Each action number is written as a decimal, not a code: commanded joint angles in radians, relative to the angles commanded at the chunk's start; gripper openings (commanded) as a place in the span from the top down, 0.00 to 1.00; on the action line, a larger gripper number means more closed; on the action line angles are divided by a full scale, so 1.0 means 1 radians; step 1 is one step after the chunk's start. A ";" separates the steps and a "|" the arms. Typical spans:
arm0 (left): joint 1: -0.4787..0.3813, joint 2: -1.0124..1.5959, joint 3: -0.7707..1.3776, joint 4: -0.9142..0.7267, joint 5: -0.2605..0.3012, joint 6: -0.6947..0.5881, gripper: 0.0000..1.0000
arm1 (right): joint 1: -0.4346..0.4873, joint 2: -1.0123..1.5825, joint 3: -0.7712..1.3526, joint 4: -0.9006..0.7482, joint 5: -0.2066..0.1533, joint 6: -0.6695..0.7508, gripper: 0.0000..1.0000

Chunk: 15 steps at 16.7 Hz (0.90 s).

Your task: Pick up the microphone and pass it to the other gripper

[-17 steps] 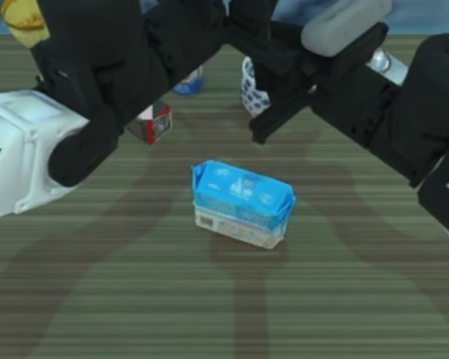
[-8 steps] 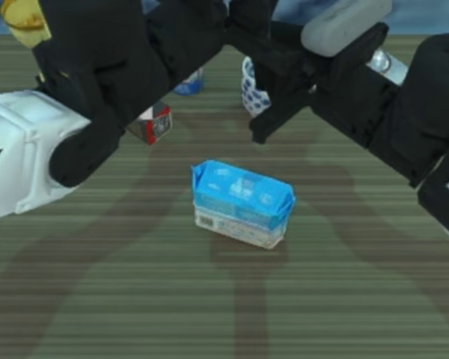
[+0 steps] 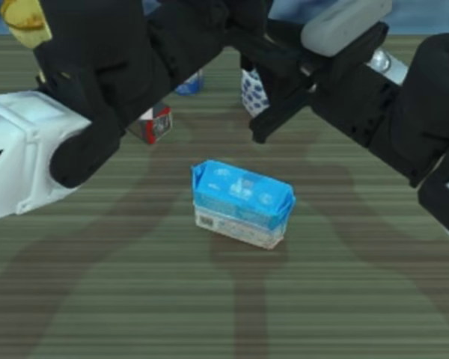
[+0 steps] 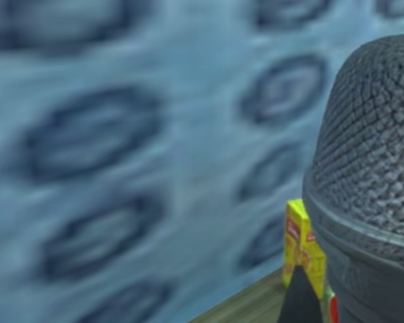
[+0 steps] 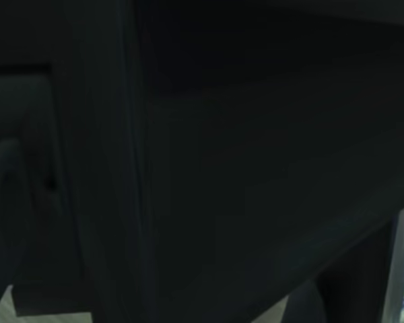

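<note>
The microphone (image 4: 374,168) fills one side of the left wrist view with its grey mesh head; its black handle is out of sight. One black fingertip (image 4: 298,304) of my left gripper rests right against it. In the top view my left gripper (image 3: 228,30) and my right gripper (image 3: 284,93) meet above the table's far middle, and the arms hide the microphone there. The right wrist view is dark.
A blue packet (image 3: 242,203) lies mid-table. Under the arms stand a red-and-white box (image 3: 153,122), a blue-and-white can (image 3: 189,82) and a blue-patterned cup (image 3: 253,93). A yellow box (image 4: 297,235) stands at the table's edge. A silver object (image 3: 382,61) peeks from behind the right arm.
Black gripper parts at the far middle have shifted slightly and now cover more of the patterned cup. Both arms otherwise hold their places.
</note>
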<state>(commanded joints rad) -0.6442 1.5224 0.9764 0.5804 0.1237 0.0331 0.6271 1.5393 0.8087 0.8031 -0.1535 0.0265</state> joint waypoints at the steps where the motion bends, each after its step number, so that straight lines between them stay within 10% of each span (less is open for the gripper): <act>1: 0.000 0.000 0.000 0.000 0.000 0.000 1.00 | 0.000 0.000 0.000 0.000 0.000 0.000 0.40; 6: 0.000 0.000 0.000 0.000 0.000 0.000 1.00 | 0.000 0.000 0.000 0.000 0.000 0.000 0.02; 15: -0.002 -0.009 0.011 -0.002 -0.009 0.006 1.00 | -0.009 0.010 -0.008 -0.001 0.006 -0.003 0.00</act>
<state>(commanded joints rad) -0.6462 1.5135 0.9871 0.5784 0.1150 0.0396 0.6181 1.5492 0.8004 0.8018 -0.1479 0.0233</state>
